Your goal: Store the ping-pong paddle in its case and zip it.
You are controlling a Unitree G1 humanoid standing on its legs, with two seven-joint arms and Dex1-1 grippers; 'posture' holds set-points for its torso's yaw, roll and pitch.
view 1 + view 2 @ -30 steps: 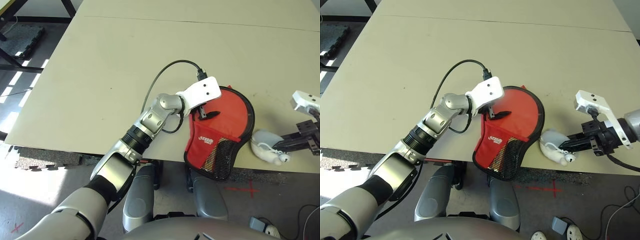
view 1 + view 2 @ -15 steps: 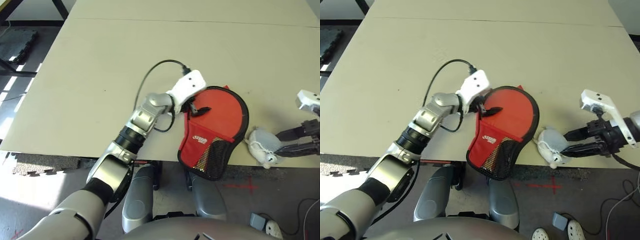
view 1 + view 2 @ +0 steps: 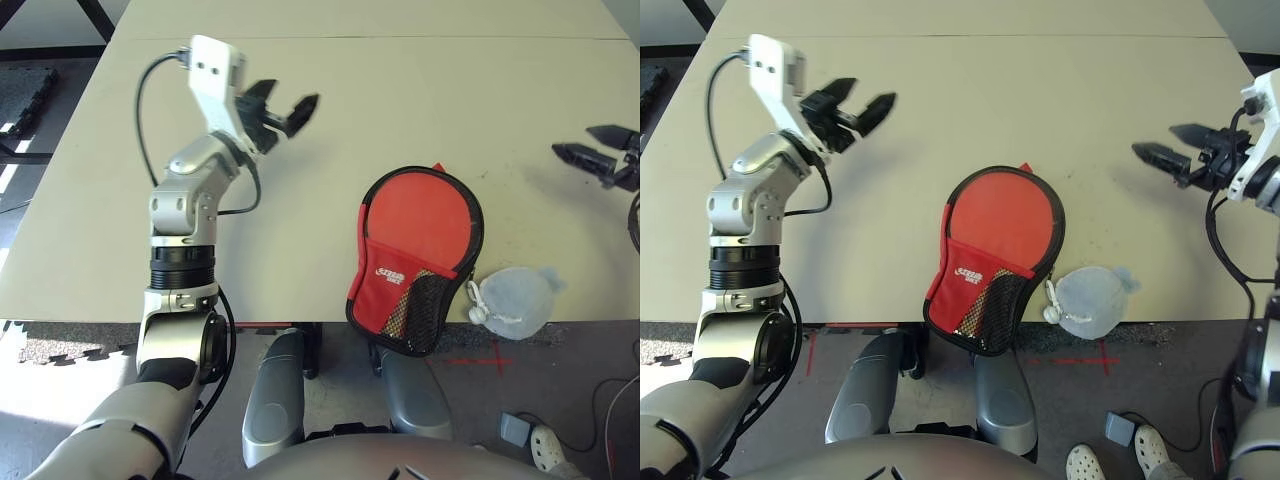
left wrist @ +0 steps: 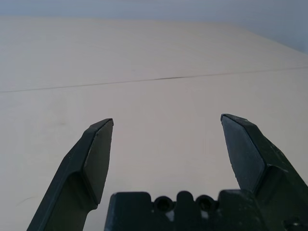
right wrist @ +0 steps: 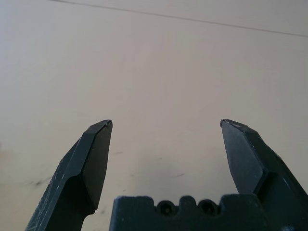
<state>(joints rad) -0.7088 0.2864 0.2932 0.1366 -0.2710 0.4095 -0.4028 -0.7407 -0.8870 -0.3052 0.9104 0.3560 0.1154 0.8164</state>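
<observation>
Red fabric case (image 3: 421,235) at the near edge of the tabletop (image 3: 330,120)

Grey fuzzy pouch (image 3: 515,302) just beside it; left gripper (image 3: 288,98) and right gripper (image 3: 1165,143) above the tabletop, well apart from the case, each with its two fingers spread wide.

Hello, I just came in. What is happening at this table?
Nothing is being handled now: the robot's left gripper and right gripper are both open and empty above the table. The red case lies near the edge, beside a grey-white fuzzy pouch. Whether the paddle is inside, I cannot tell.
</observation>
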